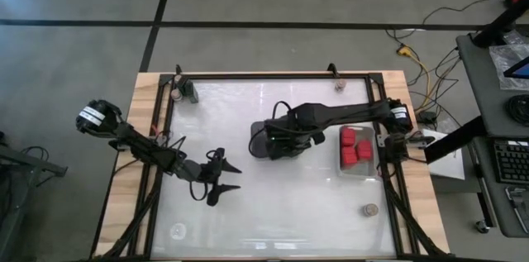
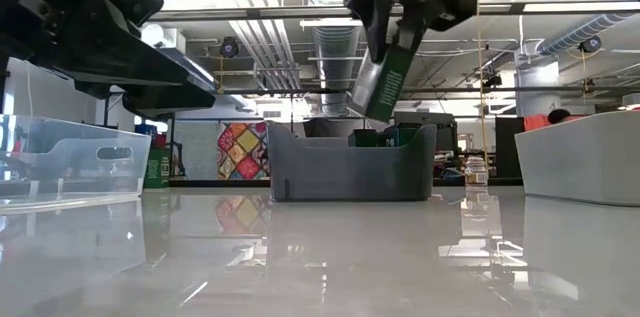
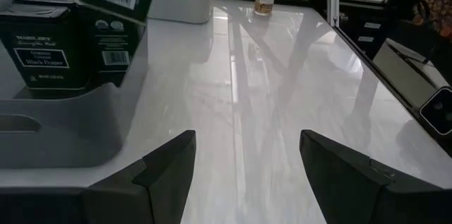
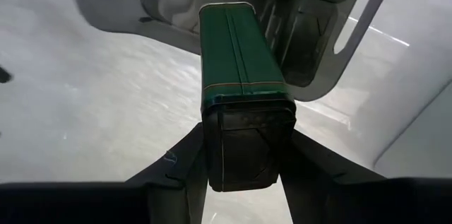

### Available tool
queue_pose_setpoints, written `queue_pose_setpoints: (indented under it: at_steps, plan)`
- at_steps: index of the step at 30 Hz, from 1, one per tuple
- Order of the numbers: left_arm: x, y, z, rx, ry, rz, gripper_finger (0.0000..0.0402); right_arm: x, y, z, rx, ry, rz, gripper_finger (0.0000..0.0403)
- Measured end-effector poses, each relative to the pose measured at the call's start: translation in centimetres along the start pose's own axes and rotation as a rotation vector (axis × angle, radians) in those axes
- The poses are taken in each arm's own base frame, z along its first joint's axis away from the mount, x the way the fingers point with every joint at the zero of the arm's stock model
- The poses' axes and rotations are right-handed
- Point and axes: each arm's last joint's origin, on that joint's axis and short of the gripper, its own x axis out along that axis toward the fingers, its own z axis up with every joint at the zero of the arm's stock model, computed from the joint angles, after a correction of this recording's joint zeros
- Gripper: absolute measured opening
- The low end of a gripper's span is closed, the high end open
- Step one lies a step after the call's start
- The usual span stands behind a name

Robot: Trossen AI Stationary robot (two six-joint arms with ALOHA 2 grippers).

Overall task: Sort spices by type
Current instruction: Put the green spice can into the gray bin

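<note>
At the near side of the white glossy bench (image 1: 273,204), the left end effector (image 1: 221,177) is seen parked low with its two dark fingers spread wide and nothing between them. A small round tan-topped clear jar (image 1: 369,209) stands alone near the bench's right near corner.

Farther in, at mid-bench, the right end effector (image 4: 244,155) is clamped on a dark green rectangular spice tin (image 4: 242,93), which is held tilted in the air above the grey plastic tray (image 2: 350,169). Other dark tins (image 3: 39,47) are already seated upright in that tray. Just beside it, toward the right edge, bright red blocks (image 1: 356,146) are gathered in a pale shallow tray (image 1: 342,169).

At the far edge, another tan-topped jar (image 1: 340,85) and a few small containers (image 1: 182,91) at the left far corner remain unsorted.

The risk is judged to lie in the tilt: if the tin is lowered at this angle, it could be caught on the tray wall or knock a seated tin over. If it is released too high, it may topple out onto the bench.
</note>
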Motion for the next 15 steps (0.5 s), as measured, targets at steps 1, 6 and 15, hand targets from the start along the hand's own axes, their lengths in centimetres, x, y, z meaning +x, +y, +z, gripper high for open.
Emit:
queue_pose_setpoints:
  at_steps: [1,6,15]
  plan:
    - [0.0,0.0,0.0,0.000,0.000,0.000,0.0239,0.3,-0.1,0.1,0.003,0.006,-0.003,0.0135]
    - [0.0,-0.1,0.1,-0.003,-0.009,-0.004,0.0239,1.3,-0.2,0.3,0.004,0.007,-0.004,0.0136]
    - [0.0,-0.1,0.2,-0.003,-0.020,-0.008,0.0239,2.0,-0.6,0.8,0.021,0.011,-0.024,0.0135]
